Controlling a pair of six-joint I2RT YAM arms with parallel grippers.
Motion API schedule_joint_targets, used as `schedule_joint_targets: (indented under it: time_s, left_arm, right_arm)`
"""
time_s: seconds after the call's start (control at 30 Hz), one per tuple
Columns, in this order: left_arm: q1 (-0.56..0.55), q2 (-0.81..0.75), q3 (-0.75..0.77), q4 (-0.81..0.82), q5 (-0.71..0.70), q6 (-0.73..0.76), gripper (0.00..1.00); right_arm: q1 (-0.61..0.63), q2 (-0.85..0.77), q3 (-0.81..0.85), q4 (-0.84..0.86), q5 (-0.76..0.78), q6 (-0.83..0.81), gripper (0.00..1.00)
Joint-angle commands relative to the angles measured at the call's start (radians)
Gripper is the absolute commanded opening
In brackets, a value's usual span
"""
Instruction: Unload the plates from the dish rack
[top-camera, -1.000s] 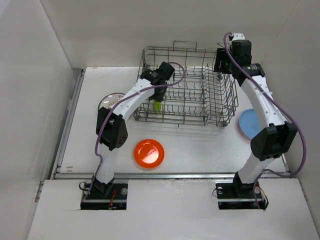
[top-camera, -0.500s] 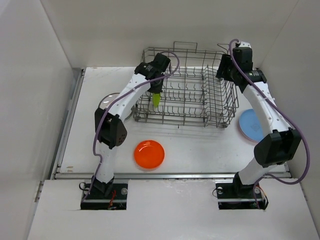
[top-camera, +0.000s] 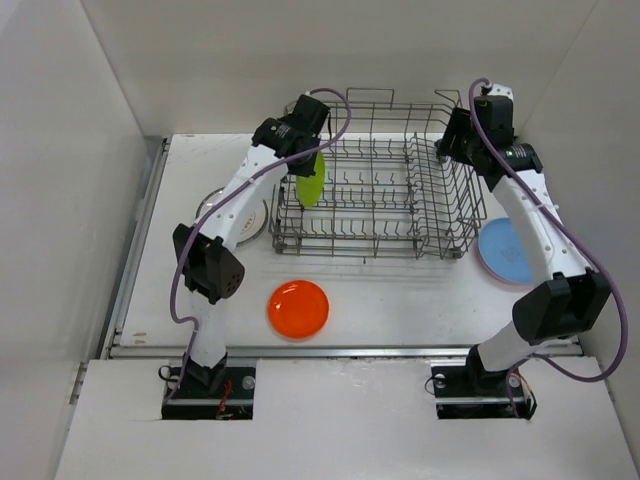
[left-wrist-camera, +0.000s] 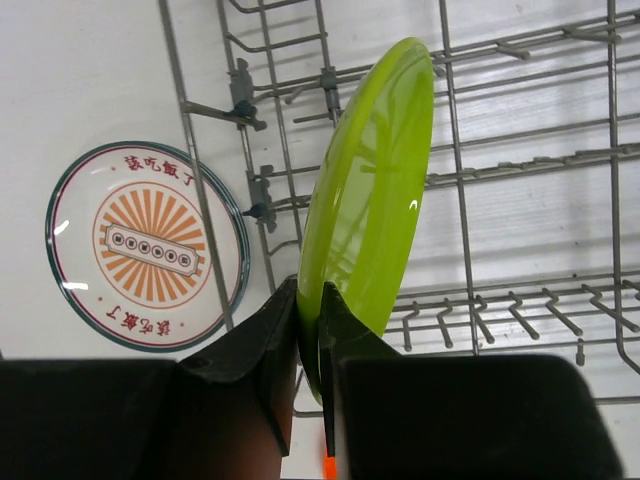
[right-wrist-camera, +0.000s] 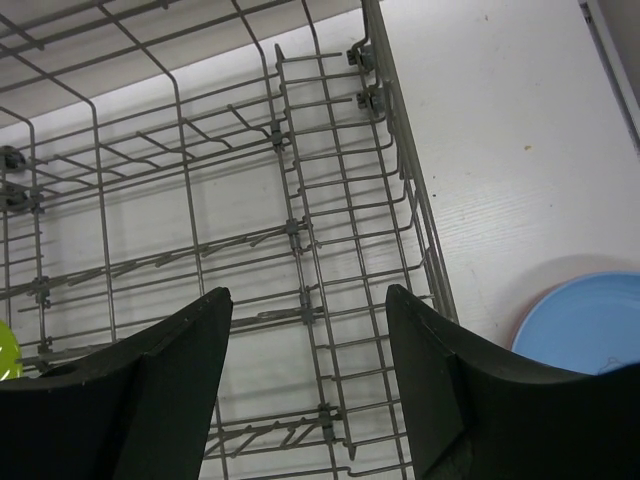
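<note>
Over the rack's left end: the left gripper (left-wrist-camera: 310, 310) is clamped on the upper rim of the small lime green round plate (left-wrist-camera: 370, 190). The plate hangs on edge above the tines, and I can't tell whether it touches any wire.
Rack: large grey wire dish rack (top-camera: 372, 244); no other plate shows inside.
Already out: a glossy orange round plate (top-camera: 298, 308) lies flat in front of the rack. A light blue round plate (top-camera: 505, 250) lies to its right, and a white plate with an orange sunburst centre (left-wrist-camera: 148, 245) to its left.
Right gripper (right-wrist-camera: 308, 300): fingers apart, carrying nothing, over the rack's right end.
Handling: it looks light, stiff and glossy, so probably slippery. The thin rim is the only place to grip, and the plate could pivot in that pinch.
Change: a second ago the lime plate sat low among the tines. Now it is up and tilted towards the overhead camera, and the right arm has drawn back.
</note>
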Motion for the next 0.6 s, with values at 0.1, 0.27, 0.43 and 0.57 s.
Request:
schedule_joint_targets:
  time_s: [0.1, 0.27, 0.43, 0.57]
  left_arm:
    - [0.011, -0.032, 0.06, 0.035, -0.046, 0.045, 0.0]
    - [0.023, -0.086, 0.085, 0.055, -0.019, 0.058, 0.0]
    - [0.115, -0.199, -0.026, 0.092, 0.136, 0.039, 0.0]
    - [0.23, -0.285, -0.174, 0.14, 0.472, 0.016, 0.0]
  right_arm:
    - [0.001, -0.058, -0.023, 0.0, 0.015, 0.023, 0.69]
    - [0.001, -0.068, -0.052, 0.0, 0.005, 0.032, 0.69]
    - [0.001, -0.086, -0.081, 0.0, 0.005, 0.032, 0.69]
    - [0.001, -0.095, -0.093, 0.0, -0.013, 0.041, 0.69]
